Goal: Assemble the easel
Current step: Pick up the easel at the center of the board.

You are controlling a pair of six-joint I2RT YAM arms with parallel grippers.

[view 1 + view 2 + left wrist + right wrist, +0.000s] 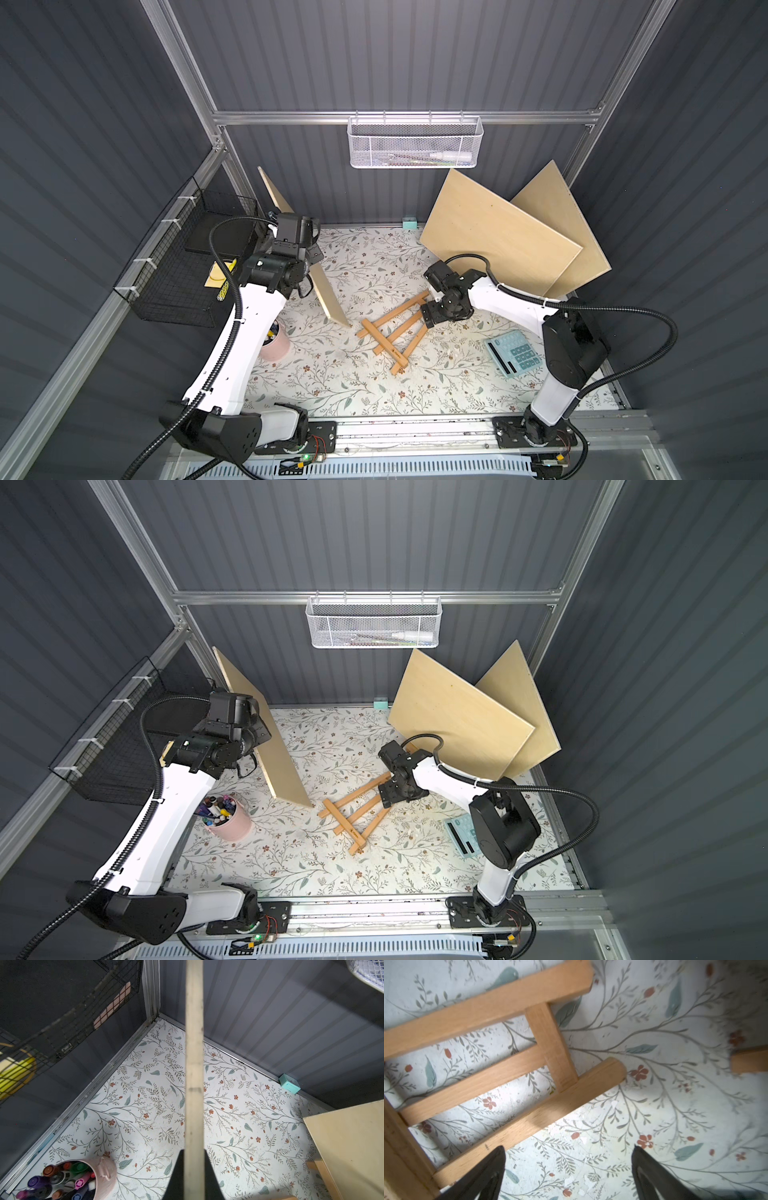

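Both top views: the small pale-wood slatted easel frame lies flat & folded mid-counter on the white floral-print counter, just beside the lower corner of a thin tan plywood board that stands on edge. The left arm is reared up w/ its wrist bent in against the board. The right arm reaches in low, wrist tipped down over the easel's nearest end. Two more tan plywood panels lean on the back wall behind it, & a teal calculator lies near its elbow joint. Risk, my read: the board is tall & pinched at one spot only, so a slip or swing of the left arm could tip it onto the easel. Left wrist view: left jaws are clamped narrow on the board by its edge. A pink cup of coloured markers sits near, prob. knocked if the board falls that way. Right wrist view: right jaws are spread wide w/ nothing btwn them, only bare counter under the gap. One finger sits right at the easel's outer slat; touching or not, can't tell. Closing as placed, they'd likely catch nothing, or nudge the slat & skid the frame, so they need centring over the slat first.
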